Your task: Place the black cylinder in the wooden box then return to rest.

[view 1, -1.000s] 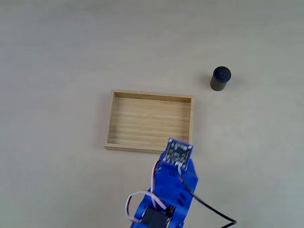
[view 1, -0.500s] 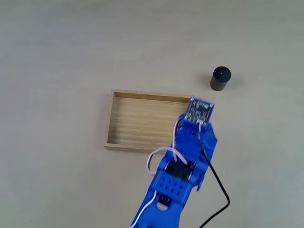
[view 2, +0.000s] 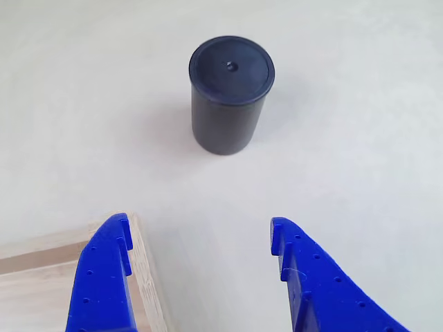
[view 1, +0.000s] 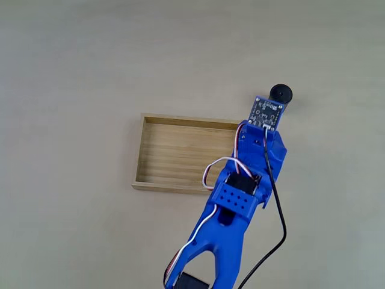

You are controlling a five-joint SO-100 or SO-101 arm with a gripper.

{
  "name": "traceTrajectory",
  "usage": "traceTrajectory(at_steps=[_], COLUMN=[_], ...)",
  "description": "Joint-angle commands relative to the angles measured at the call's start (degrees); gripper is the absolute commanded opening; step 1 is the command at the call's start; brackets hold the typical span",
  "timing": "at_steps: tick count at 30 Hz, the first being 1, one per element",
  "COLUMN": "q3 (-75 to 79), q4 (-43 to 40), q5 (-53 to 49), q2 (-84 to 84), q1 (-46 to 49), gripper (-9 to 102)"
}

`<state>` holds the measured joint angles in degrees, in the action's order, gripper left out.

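Observation:
The black cylinder [view 1: 281, 93] stands upright on the table, right of and beyond the wooden box [view 1: 189, 153]. In the other view the black cylinder [view 2: 230, 93] sits just ahead of my gripper [view 2: 199, 235], centred between the two blue fingers [view 2: 111, 263], which stand wide open with nothing between them. The corner of the wooden box [view 2: 76, 277] lies under the left finger. In the fixed view the blue arm [view 1: 243, 192] reaches over the box's right end, and its circuit board [view 1: 266, 113] hides part of the cylinder.
A pale, plain tabletop [view 1: 78, 66] surrounds everything. A black cable [view 1: 278, 223] trails from the arm down to the bottom edge of the fixed view.
The arm has stretched up and to the right across the box's right end, bringing its tip from the box's near edge to right next to the cylinder. Box and cylinder have not moved.

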<state>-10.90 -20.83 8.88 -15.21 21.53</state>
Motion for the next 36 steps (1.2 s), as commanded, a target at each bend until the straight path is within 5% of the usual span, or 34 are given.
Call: traceTrajectory(at_steps=[1, 36], q3=[11.87, 33.66], q4=[2.55, 3.52], q5=[-1.85, -1.85], q2=[-1.05, -20.48], q1=[0.88, 0.35], gripper=[30, 32])
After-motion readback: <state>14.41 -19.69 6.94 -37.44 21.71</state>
